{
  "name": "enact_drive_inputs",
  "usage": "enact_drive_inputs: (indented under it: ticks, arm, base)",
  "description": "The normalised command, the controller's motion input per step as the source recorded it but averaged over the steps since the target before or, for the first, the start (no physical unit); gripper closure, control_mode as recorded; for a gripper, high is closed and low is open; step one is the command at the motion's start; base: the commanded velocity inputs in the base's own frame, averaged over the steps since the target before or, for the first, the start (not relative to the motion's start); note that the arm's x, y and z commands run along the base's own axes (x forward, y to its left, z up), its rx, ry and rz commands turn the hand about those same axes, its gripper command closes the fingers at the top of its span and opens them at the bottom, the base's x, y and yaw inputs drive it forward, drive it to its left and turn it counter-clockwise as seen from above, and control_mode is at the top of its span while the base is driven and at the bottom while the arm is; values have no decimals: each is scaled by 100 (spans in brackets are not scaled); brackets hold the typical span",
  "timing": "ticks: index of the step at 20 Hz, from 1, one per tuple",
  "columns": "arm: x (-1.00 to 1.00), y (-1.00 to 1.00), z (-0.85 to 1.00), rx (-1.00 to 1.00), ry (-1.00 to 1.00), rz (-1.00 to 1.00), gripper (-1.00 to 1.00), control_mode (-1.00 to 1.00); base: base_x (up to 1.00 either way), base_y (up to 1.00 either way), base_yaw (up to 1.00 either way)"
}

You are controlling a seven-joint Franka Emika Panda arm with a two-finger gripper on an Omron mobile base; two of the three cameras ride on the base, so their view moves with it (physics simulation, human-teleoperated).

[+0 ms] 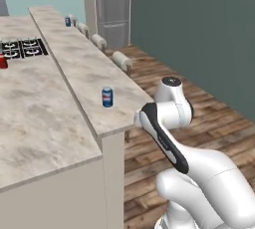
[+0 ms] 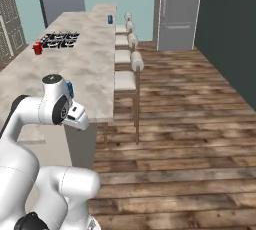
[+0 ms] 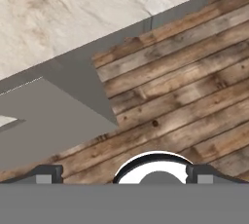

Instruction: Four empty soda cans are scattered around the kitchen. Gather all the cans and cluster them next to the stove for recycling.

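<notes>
In the left base view, going from the left edge, a red soda can (image 1: 3, 61) stands on the pale stone counter (image 1: 35, 118) just below the stove (image 1: 24, 48), whose black grates sit in the upper left of the frame. That can already lies beside the stove. Further right, near the top, a small blue can (image 1: 67, 21) stands at the far end of the raised bar ledge (image 1: 84, 68), and near mid-frame another blue can with a white band (image 1: 107, 97) stands upright close to the ledge's near corner. I can make out three cans; a fourth I cannot find.

At the lower right the white arm is folded, its hand turned down toward the floor beside the counter end. In the hand view the gripper (image 3: 124, 177) has its jaws spread wide with nothing between them, the finger tips low in the frame over wooden floor (image 3: 185, 91).

My judgement: the gathering is at an early stage, with no can in hand. The next move calls for driving the base closer to the counter, reaching for the near blue can, and closing round its body.

No lettering or brand is legible on any can; the bands are too small to read.
</notes>
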Motion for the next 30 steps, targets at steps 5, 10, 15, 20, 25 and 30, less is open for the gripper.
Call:
enact_drive_inputs:
  ticks: [5,10,15,20,25,30]
  arm:
    - [0,0,0,0,0,0,-100,100]
    - [0,0,0,0,0,0,-100,100]
    - [0,0,0,0,0,0,-100,100]
    - [0,0,0,0,0,0,-100,100]
    - [0,0,0,0,0,0,-100,100]
    - [0,0,0,0,0,0,-100,100]
  base:
    - [51,-25,14]
    - [52,-25,12]
    - [51,-22,12]
    - [40,-15,14]
    - [18,-6,6]
    - [0,0,0]
